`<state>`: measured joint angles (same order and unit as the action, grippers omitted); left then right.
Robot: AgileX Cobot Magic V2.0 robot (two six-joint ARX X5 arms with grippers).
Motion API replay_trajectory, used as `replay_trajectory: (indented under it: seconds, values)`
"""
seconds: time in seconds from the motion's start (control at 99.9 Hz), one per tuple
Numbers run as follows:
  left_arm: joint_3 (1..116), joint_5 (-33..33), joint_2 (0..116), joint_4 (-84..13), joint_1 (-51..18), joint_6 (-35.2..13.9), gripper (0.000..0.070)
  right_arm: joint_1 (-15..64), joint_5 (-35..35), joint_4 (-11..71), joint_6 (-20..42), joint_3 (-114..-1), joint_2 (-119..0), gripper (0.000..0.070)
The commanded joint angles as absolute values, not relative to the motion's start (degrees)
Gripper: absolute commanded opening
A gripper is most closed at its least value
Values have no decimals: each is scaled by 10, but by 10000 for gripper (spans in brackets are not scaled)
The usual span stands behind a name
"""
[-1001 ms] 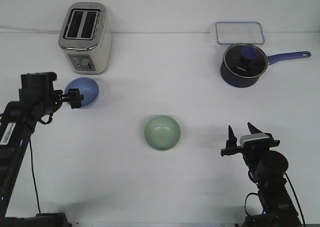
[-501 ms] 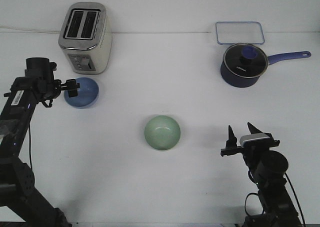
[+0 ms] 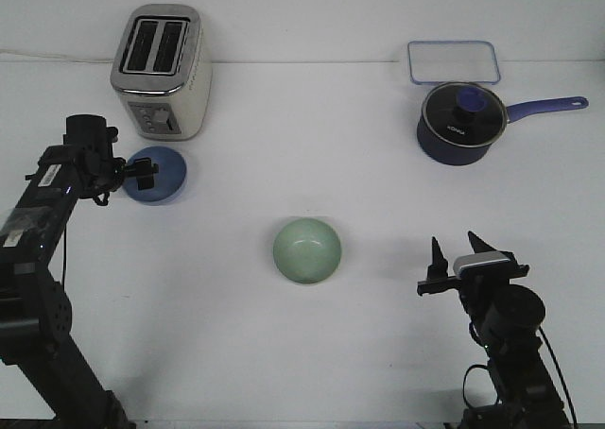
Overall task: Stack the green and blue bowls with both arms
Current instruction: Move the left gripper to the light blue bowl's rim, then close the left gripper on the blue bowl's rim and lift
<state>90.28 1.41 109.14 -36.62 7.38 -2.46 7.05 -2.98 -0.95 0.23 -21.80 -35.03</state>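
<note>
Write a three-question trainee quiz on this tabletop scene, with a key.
1. True or false: the pale green round bowl is stacked on the periwinkle blue round bowl.
2. Which claw is at the blue bowl: A left, B right?
3. Fill in: the dark navy saucepan wears a glass ____.

Key: 1 false, they sit apart; 2 A; 3 lid.

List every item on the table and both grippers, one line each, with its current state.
Blue bowl: upright, left gripper at its rim.
Green bowl: upright, empty, untouched.
Saucepan: lid on.
Toaster: slots empty.
Clear container: empty.
Right gripper: fingers open, holding nothing.
</note>
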Motion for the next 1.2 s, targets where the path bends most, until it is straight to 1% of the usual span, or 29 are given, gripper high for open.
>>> replay_trajectory:
  seconds: [0.0,0.861,0.911,0.951,1.091,1.191]
  values:
    - [915,15,1108,-363,75,-20,503,72,-30,-15,2,-217,-353,448]
    - [915,15,1137,-359,75,-20,495,72,-30,-15,2,-217,-353,448]
    - [915,15,1140,-359,75,-21,484,72,-30,-15,2,-217,-353,448]
    - [915,15,1142,-359,75,-22,437,72,-30,-15,2,-217,-353,448]
    - [915,15,1143,-359,75,-22,176,72,-30,-15,2,-217,-353,448]
    - [916,15,1143,-359,75,-22,41,72,-30,-15,2,-217,-353,448]
